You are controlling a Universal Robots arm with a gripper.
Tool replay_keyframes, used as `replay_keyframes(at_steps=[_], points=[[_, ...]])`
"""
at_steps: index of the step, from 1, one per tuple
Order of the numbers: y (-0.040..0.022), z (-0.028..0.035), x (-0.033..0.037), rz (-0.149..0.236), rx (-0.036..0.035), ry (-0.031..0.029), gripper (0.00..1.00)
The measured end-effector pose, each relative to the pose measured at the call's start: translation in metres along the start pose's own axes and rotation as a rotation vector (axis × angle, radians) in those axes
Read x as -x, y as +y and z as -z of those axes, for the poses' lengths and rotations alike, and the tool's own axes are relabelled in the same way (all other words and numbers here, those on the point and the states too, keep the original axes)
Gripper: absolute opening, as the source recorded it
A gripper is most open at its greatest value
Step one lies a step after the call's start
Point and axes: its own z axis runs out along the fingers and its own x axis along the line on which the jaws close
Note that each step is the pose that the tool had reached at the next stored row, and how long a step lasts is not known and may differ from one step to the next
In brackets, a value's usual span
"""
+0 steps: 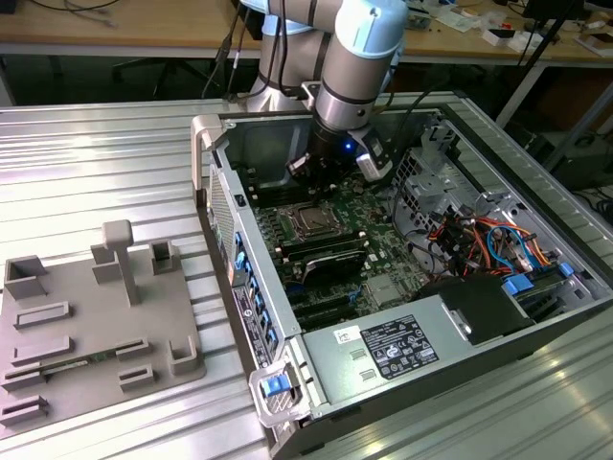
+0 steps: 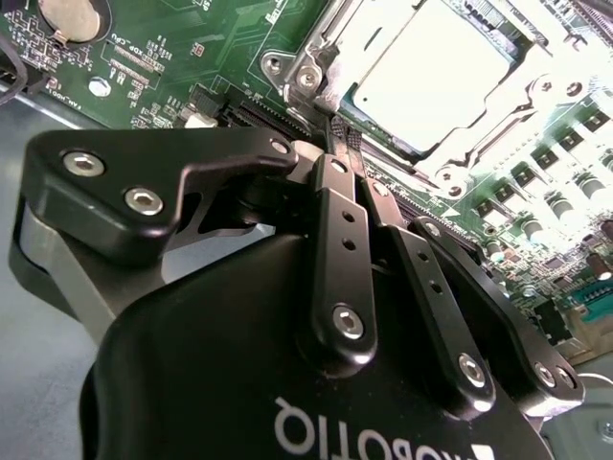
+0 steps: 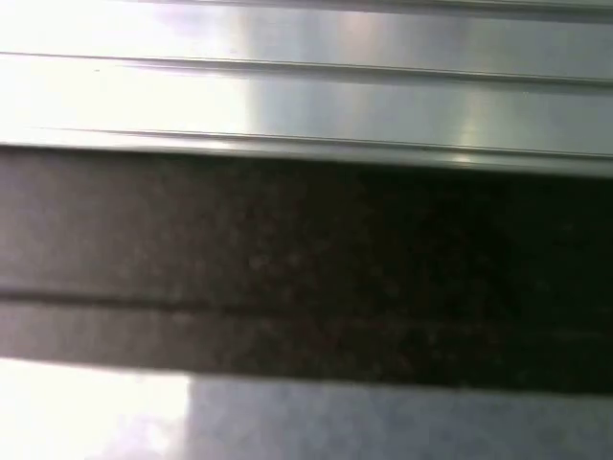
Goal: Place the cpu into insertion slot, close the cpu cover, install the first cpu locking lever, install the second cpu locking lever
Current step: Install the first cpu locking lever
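Note:
The insertion slot [image 1: 311, 221] sits in the green motherboard inside the open computer case. In the second wrist view the cpu [image 2: 431, 72] lies in the slot with its silver top face showing. The cpu cover [image 2: 498, 120] lies flat around it as a metal frame. My gripper [image 2: 341, 134] is shut, with its black fingers [image 2: 341, 230] pressed together and nothing held. Its tips are right at the socket's near edge, beside a corner screw [image 2: 308, 77]. In the exterior view the gripper [image 1: 314, 180] hangs just behind the slot.
Long black memory slots [image 1: 321, 257] lie just in front of the socket. The case walls [image 1: 251, 249], a cable bundle [image 1: 488, 240] and the power supply [image 1: 402, 345] box in the board. A grey fixture plate [image 1: 91, 321] rests on the ribbed table at the exterior view's left.

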Motion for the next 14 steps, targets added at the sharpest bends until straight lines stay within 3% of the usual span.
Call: replay_keyframes(at_steps=[7, 14], points=[[0.0000, 0.0004, 0.0009, 0.000, 0.0004, 0.0019, 0.11], [0.0010, 0.0060, 0.0011, 0.003, 0.0004, 0.0021, 0.11]])
